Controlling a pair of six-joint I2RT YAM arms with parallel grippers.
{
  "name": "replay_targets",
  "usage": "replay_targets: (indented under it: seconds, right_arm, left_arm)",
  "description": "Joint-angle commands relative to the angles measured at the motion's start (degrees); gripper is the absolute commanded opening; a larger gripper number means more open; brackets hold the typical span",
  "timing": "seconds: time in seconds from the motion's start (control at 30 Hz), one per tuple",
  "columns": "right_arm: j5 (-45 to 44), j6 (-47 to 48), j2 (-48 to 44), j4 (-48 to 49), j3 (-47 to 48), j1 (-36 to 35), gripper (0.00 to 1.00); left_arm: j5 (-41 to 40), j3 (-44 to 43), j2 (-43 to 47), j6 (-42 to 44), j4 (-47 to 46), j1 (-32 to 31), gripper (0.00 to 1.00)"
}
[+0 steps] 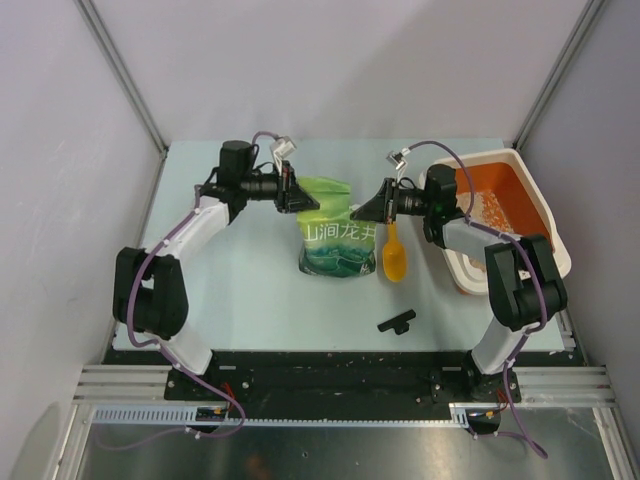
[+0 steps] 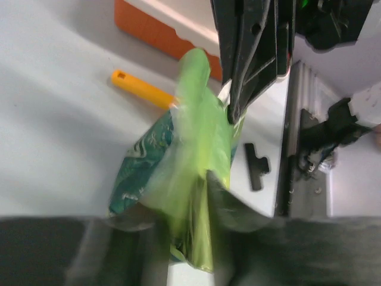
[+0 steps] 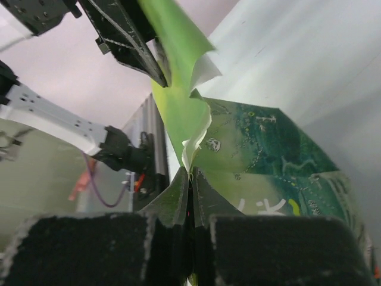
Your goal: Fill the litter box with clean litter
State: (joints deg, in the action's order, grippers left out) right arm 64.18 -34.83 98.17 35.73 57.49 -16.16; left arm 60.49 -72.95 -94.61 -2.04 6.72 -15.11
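Left gripper [image 1: 298, 197] is slightly open around the green litter bag [image 1: 335, 240] at its top left corner; right gripper [image 1: 368, 211] clamps the opposite corner, likely to spread the mouth; orange scoop [image 1: 394, 260] lies just beside; litter box [image 1: 465, 265] sits far right, with scant clean litter [image 1: 490, 208] inside.

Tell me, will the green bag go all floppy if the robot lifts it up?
Probably floppy: the green bag has a thin top that crumples and folds where the right pincer pinches it and the left pincer is slightly open around it. Its lower part bulges, so it is likely heavy for its size and may sag. The shiny film might be slippery.
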Motion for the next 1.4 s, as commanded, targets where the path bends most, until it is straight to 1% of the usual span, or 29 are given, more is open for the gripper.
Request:
replay_targets:
  seconds: [0.0,0.07,0.13,0.23,0.3,0.33,0.37,0.47,0.63,0.67,0.77,0.87,1.0,1.1,1.13,1.17,1.2,1.27,1.3,1.33,1.37]
  right_arm:
    - [5.34,-14.65,0.01,7.18,0.07,0.61,0.00]
    - [5.08,-13.78,-1.05,5.85,0.16,0.34,0.00]
    - [5.16,-14.04,-0.96,4.88,0.77,0.34,0.00]
    - [5.16,-14.04,-0.61,2.86,1.83,0.34,0.00]
    - [5.69,-14.39,-0.44,1.72,2.18,0.34,0.00]
    - [6.04,-14.82,-0.26,1.19,2.62,0.43,0.00]
    - [6.39,-15.44,0.26,0.75,2.97,0.69,0.00]
    - [9.02,-19.83,1.32,0.66,4.20,1.75,0.00]
    - [13.77,-31.34,4.22,0.93,7.28,3.94,0.00]
    - [14.04,-33.01,4.57,-1.51,8.32,4.47,0.00]
    - [14.22,-31.35,6.06,-15.99,11.32,4.91,0.00]
    - [13.78,-31.35,6.42,-20.42,12.64,4.65,0.00]
    - [12.37,-30.39,5.81,-24.99,13.78,4.56,0.00]
    - [12.11,-28.72,5.37,-29.39,14.49,4.65,0.00]
    - [12.02,-28.19,5.45,-30.27,14.75,4.82,0.00]
    - [12.02,-28.19,5.63,-30.28,14.75,4.83,0.00]
    - [11.84,-28.10,5.80,-30.28,14.93,5.17,0.00]
    - [11.67,-27.92,6.85,-31.07,15.71,5.26,0.00]
    - [11.67,-27.84,7.21,-31.15,16.07,5.26,0.00]
    - [11.67,-27.75,7.56,-31.50,16.77,5.18,0.00]
    - [11.58,-27.84,7.91,-31.51,17.12,5.09,0.00]
  left_arm:
    - [-1.78,2.01,2.23,-11.65,0.40,2.46,0.41]
    - [-1.17,3.33,3.28,-15.68,0.40,2.46,0.46]
    - [-1.25,5.27,3.90,-17.55,0.40,2.37,0.47]
    - [-1.16,6.50,4.08,-19.31,0.40,2.19,0.42]
    - [-1.08,6.24,3.47,-20.98,0.40,2.11,0.35]
    - [-0.12,5.98,2.94,-21.59,0.49,2.11,0.30]
    - [0.59,5.80,2.42,-22.99,0.40,2.11,0.17]
    - [1.83,5.62,1.80,-26.94,0.40,3.25,0.00]
    - [2.09,4.31,1.10,-31.35,0.49,5.00,0.00]
    - [1.92,4.13,0.92,-32.31,0.49,5.09,0.00]
    - [0.78,4.83,-0.14,-35.39,0.40,5.45,0.00]
    - [-1.42,5.62,-0.66,-36.36,0.40,5.53,0.00]
    - [-1.25,5.27,-1.63,-36.45,0.40,5.88,0.00]
    - [-1.07,3.43,-2.07,-34.44,0.31,6.67,0.00]
    - [-1.16,2.29,-2.16,-31.12,0.31,7.02,0.03]
    - [-0.90,-1.11,-2.33,-28.74,0.31,7.29,0.12]
    - [-0.03,-2.88,-2.25,-24.54,0.31,7.90,0.24]
    - [0.33,-7.27,-0.85,-18.91,0.31,8.08,0.30]
    - [-0.45,-7.91,2.12,-15.83,0.40,7.82,0.33]
    - [-2.63,-8.43,3.71,-8.49,0.40,7.47,0.44]
    - [-3.79,-8.53,5.21,-4.41,0.40,7.12,0.49]
